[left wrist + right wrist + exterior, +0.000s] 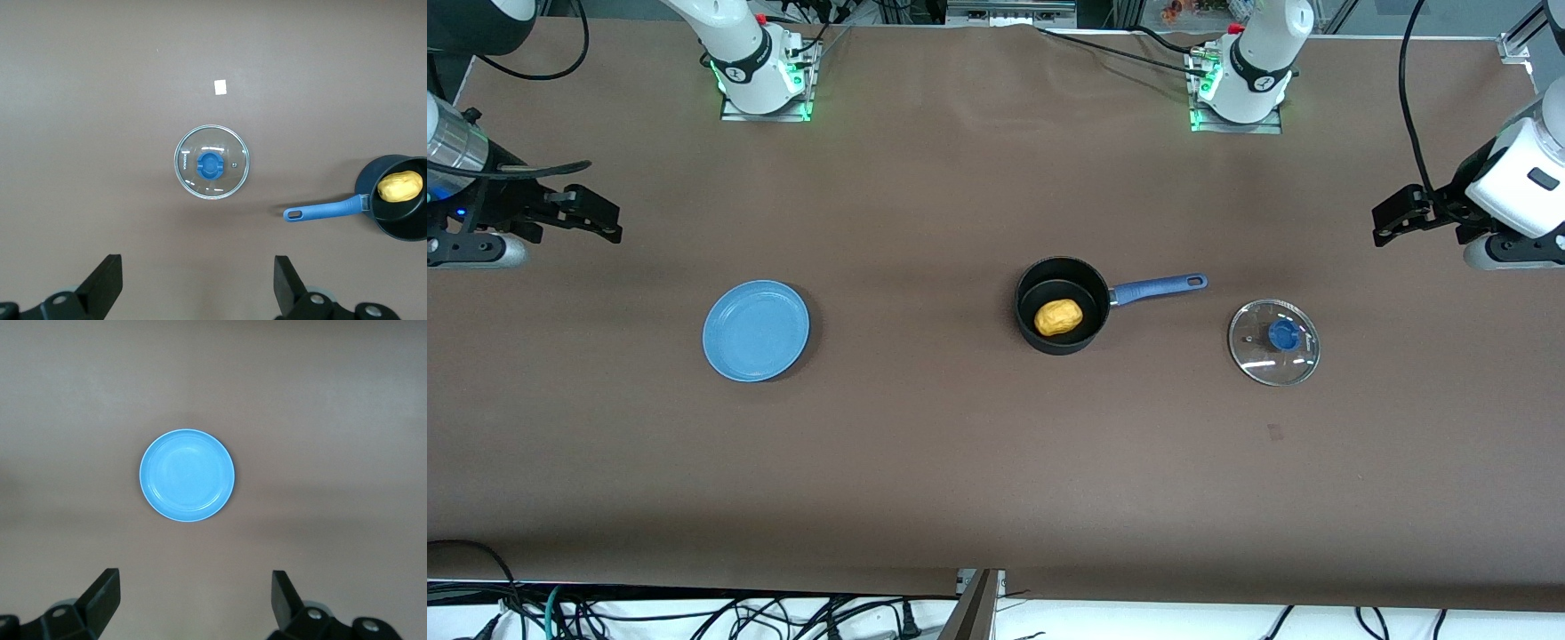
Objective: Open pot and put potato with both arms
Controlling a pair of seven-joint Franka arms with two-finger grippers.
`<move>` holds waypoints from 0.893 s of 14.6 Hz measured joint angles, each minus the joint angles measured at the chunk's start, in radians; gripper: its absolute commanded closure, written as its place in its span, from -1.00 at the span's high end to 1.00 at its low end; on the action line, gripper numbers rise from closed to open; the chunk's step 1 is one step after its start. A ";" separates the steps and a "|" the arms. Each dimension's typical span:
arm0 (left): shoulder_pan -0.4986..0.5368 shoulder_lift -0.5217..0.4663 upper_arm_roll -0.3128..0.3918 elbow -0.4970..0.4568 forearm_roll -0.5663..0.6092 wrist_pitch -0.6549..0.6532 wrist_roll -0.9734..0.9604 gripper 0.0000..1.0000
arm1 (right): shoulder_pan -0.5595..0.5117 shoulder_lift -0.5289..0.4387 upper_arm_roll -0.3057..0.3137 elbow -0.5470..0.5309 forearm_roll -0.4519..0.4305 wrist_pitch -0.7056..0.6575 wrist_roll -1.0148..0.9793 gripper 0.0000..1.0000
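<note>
Hidden: both arms are cut off at the picture edges in the front view, so only parts of them show.
Pot: it sits on the brown counter about midway between the two ends, with no lid on. Its blue handle points toward the left arm's end.
Potato: it lies inside the pot. In the left wrist view the pot is partly cut off at the edge, but the potato shows.
Lid: flat on the counter near the handle's tip, not touching it, toward the left arm's end.
Plate: blue, toward the right arm's end, well apart from the pot.
Left pincer: wide, holding nothing, up over the counter's left arm end. Its own view shows the lid below.
Right pincer: wide, holding nothing, up over the right arm's end. Only its view shows the plate from straight above.
Open room: lots of bare counter nearer the front camera.
</note>
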 measured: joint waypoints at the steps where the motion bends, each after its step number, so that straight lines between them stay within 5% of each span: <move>1: 0.006 0.001 0.000 0.001 0.000 0.000 0.002 1.00 | 0.001 0.000 0.000 0.000 0.000 0.000 0.000 1.00; 13: 0.026 0.032 -0.002 0.010 -0.033 0.013 0.012 1.00 | 0.000 0.000 -0.003 0.000 0.000 0.000 0.000 1.00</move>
